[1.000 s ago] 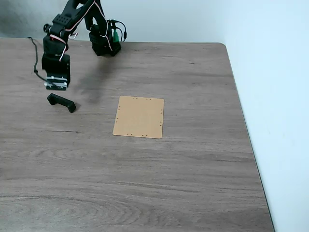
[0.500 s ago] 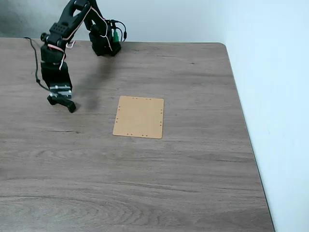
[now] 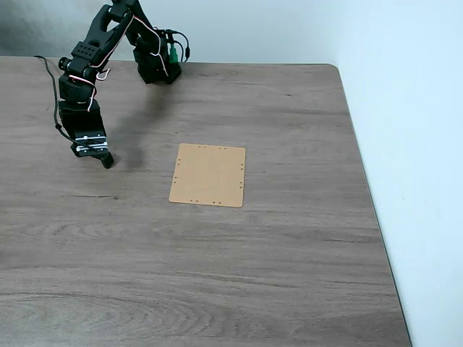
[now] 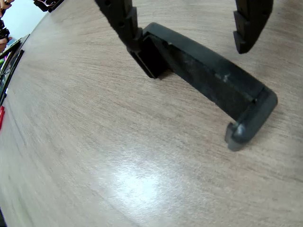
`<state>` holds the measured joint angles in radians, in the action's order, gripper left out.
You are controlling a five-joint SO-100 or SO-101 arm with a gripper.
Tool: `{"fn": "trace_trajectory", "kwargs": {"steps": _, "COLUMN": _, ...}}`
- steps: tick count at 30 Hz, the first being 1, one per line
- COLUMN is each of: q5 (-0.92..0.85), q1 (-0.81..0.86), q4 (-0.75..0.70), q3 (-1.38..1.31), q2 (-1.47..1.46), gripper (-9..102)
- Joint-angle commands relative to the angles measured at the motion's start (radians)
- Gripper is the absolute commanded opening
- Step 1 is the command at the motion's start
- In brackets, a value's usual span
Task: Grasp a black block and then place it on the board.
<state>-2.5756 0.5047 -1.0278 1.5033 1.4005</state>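
The black block (image 4: 213, 80) lies flat on the wood-grain table, a short matte bar with raised ends. In the wrist view my gripper (image 4: 189, 45) is open and straddles it, one finger (image 4: 120, 21) touching its far left end and the other finger (image 4: 251, 23) standing off its right side. In the fixed view the gripper (image 3: 92, 150) is down at the table on the left, covering most of the block (image 3: 107, 160). The tan board (image 3: 208, 175) lies flat to the right of the gripper, nothing on it.
The arm's base (image 3: 155, 61) stands at the table's back edge with a black cable (image 3: 52, 87) trailing left. The table (image 3: 289, 253) ends at a rounded corner on the right beside a pale wall (image 3: 412, 144).
The gripper has come down from above the block onto it, and it now hides most of the block in the fixed view. The board has not moved.
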Motion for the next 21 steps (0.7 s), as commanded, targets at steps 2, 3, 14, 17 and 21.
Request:
{"fn": "trace_trajectory", "kwargs": {"steps": 2, "q5": -0.015, "q1": 0.009, "q4": -0.006, "q3": -0.057, "q2": 0.006, "gripper": 26}}
{"fn": "trace_trajectory", "kwargs": {"steps": 3, "q5": -0.014, "q1": 0.009, "q4": -0.009, "q3": -0.063, "q2": 0.000, "gripper": 26}}
{"fn": "trace_trajectory", "kwargs": {"steps": 14, "q5": -0.012, "q1": 0.032, "q4": -0.034, "q3": -0.126, "q2": -0.072, "gripper": 25}}
{"fn": "trace_trajectory", "kwargs": {"steps": 17, "q5": -0.014, "q1": 0.043, "q4": -0.048, "q3": -0.147, "q2": -0.094, "gripper": 21}}
{"fn": "trace_trajectory", "kwargs": {"steps": 21, "q5": -0.011, "q1": 0.058, "q4": -0.035, "q3": -0.149, "q2": -0.121, "gripper": 5}}
